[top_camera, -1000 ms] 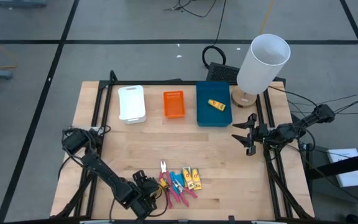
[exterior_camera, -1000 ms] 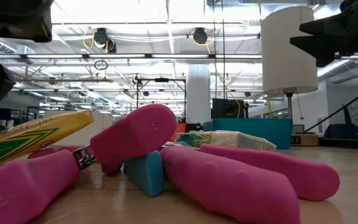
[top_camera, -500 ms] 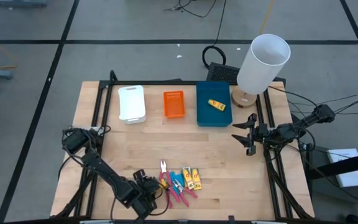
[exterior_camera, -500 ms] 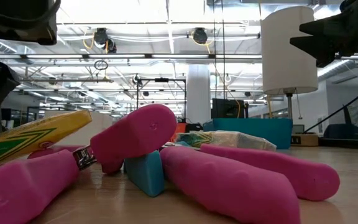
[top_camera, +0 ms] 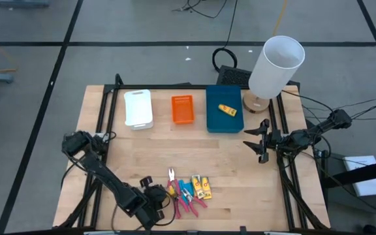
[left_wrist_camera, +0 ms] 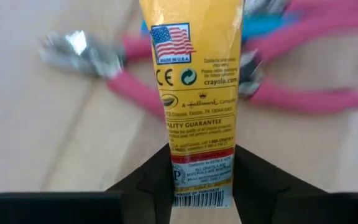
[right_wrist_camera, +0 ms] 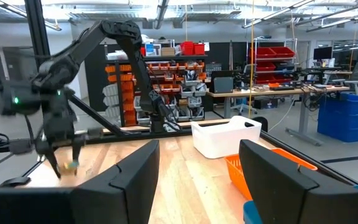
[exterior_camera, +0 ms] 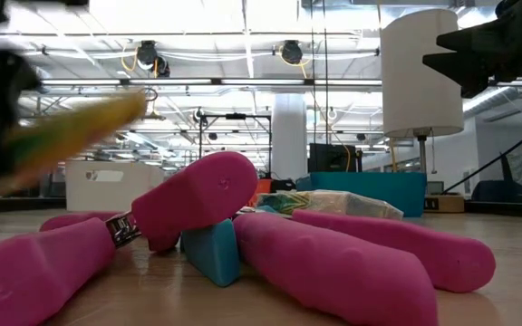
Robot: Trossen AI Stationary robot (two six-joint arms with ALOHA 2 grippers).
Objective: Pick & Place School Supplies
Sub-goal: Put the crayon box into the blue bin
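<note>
My left gripper point(top_camera: 151, 200) is near the table's near edge, just left of the supplies pile point(top_camera: 188, 190), and is shut on a yellow crayon packet point(left_wrist_camera: 197, 81) with dark print. In the low view the packet point(exterior_camera: 71, 136) shows blurred, above the table. Pink-handled tools point(exterior_camera: 333, 263) lie crossed on the wood, with a light-blue piece point(exterior_camera: 214, 252) wedged under them. Two more yellow packets point(top_camera: 202, 188) lie at the pile's right. My right gripper point(top_camera: 261, 141) waits open at the table's right edge, touching nothing. My left gripper pinches the yellow packet between its two fingers point(left_wrist_camera: 151, 180) at one short end point(left_wrist_camera: 201, 177), by the printed barcode. The fingers lie along the packet's length, and the rest sticks out forward beyond them. The packet is lifted clear of the table, above the pink tools.
Along the far edge stand a white tray point(top_camera: 138, 108), an orange tray point(top_camera: 182, 109) and a blue tray point(top_camera: 222, 117) with a yellow packet point(top_camera: 227, 109) in it. A white lamp point(top_camera: 276, 65) stands at the far right corner. Bare wood lies between trays and pile.
My left gripper has risen with the yellow packet. In the low view the packet went from lying low and tilted at the left, beside the pink handles, up clear of them, now blurred by motion. The rest of the pile stayed in place.
</note>
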